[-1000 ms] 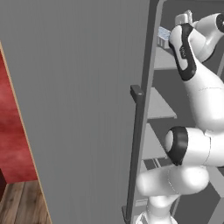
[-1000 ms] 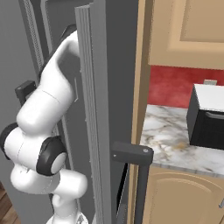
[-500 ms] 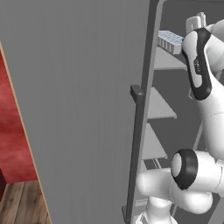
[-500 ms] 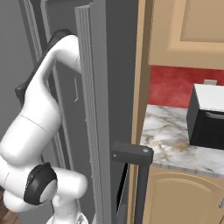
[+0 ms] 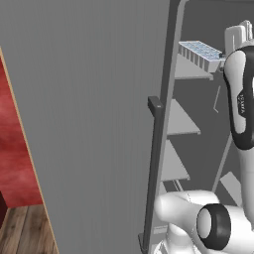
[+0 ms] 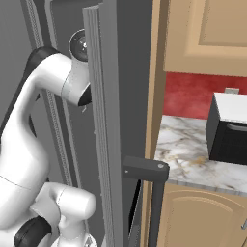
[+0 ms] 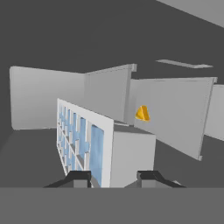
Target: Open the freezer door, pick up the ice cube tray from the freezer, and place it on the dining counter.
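Two dark fingertips (image 7: 79, 178) of my end effector (image 7: 114, 178) stand at the near end of the ice cube tray (image 7: 94, 144), one on each side of it, the jaws partly closed and pressed to its sides, so I read it as gripped. From the hand camera the tray stands on edge, its grid of pale blue cells facing left and its plain grey side facing right. Behind the tray I see light grey panels and a small yellow wedge (image 7: 141, 113) lying against one of them.

From the left base camera the ice cube tray (image 5: 201, 53) sits at the top of the freezer (image 5: 198, 94), level with the upper shelf (image 5: 190, 72) and just left of my white arm (image 5: 240, 99). Two more shelves step down below the tray. The neighbouring door (image 5: 89, 124) stands closed, left of the tray, with its dark bar handle (image 5: 154, 168) running down its edge.

From the right base camera my arm (image 6: 43, 106) reaches into the freezer behind the open freezer door's edge (image 6: 103, 135). Right of the door I see a marble tabletop (image 6: 198, 154) carrying a black appliance (image 6: 227, 129), with tan cabinets (image 6: 202, 34) above.
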You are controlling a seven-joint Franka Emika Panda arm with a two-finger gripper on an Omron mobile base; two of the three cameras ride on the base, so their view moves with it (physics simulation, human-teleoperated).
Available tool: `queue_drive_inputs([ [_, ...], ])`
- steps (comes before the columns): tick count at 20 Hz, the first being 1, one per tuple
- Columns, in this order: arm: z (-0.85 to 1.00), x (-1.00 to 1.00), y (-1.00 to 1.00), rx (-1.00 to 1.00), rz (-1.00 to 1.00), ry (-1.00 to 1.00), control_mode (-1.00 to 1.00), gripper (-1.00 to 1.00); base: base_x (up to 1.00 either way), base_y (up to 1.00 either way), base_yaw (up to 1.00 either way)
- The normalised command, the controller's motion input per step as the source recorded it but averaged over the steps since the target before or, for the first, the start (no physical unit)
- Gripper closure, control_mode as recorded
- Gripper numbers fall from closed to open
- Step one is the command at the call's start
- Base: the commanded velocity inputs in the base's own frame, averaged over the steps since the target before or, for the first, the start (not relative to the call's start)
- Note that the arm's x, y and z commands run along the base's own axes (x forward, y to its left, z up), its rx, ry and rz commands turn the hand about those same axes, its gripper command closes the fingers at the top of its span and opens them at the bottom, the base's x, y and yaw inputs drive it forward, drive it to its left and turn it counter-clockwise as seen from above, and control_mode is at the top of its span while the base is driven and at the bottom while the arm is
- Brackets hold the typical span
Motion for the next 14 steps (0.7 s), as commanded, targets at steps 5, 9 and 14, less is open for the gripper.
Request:
queue_drive_inputs([
  [5, -0.02, -0.95, 0.21, 0.0, 0.0, 0.0, -1.0, 1.0, 0.0, 0.0, 0.0],
  [9, -0.04, -0.87, 0.35, 0.0, 0.0, 0.0, -1.0, 1.0, 0.0, 0.0, 0.0],
  [14, 0.0, -0.8, 0.33, 0.0, 0.0, 0.0, -1.0, 1.0, 0.0, 0.0, 0.0],
])
